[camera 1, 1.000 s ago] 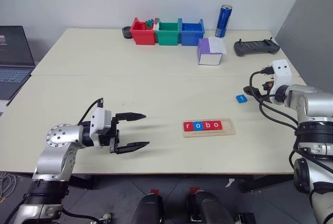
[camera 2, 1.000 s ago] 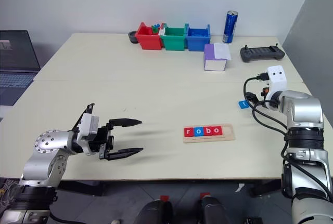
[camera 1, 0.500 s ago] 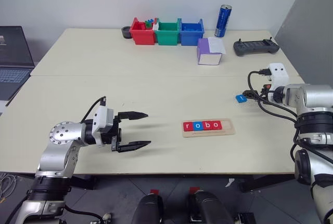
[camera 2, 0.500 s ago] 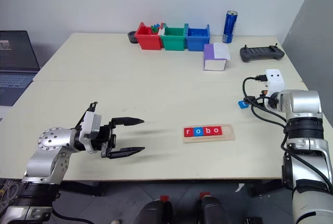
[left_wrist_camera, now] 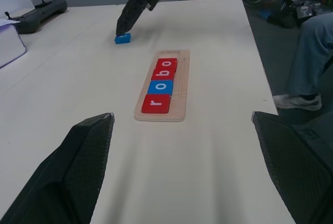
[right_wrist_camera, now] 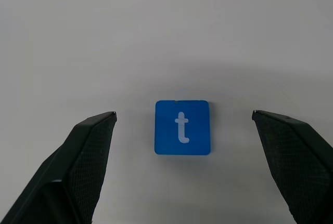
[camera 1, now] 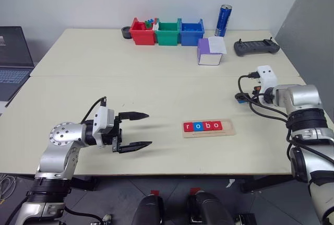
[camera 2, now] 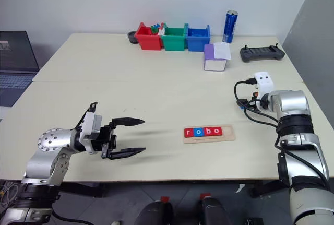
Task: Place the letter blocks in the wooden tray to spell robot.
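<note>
- On the table's right side, the right gripper [right_wrist_camera: 182,172] hangs just above the blue "t" block [right_wrist_camera: 182,127], fingers spread wide to either side of it and holding nothing. The block lies flat on the table, letter up, between the two fingers [right_wrist_camera: 83,161] as the wrist view shows it.
- The wooden tray [camera 1: 209,127] sits near the table's front edge, well apart from the "t". Four letter blocks [left_wrist_camera: 160,85] already fill it, reading r, o, b, o; the slot at the tray's right end is bare.
- Step in hand, by my reading: pick-up of the last tile. Four of five placed.
- Left gripper [camera 1: 136,130] hovers over the table left of the tray, jaws wide apart, empty, pointing toward the tray.
- Next move calls for: lower the right fingers to table level astride the tile, close on its two opposite edges, lift, carry to the vacant end slot beside the second "o".
- Risk, judged: the tile is thin and flat; fingers stopping too high would close over it, and a skewed grip could leave the letter turned in the slot.
</note>
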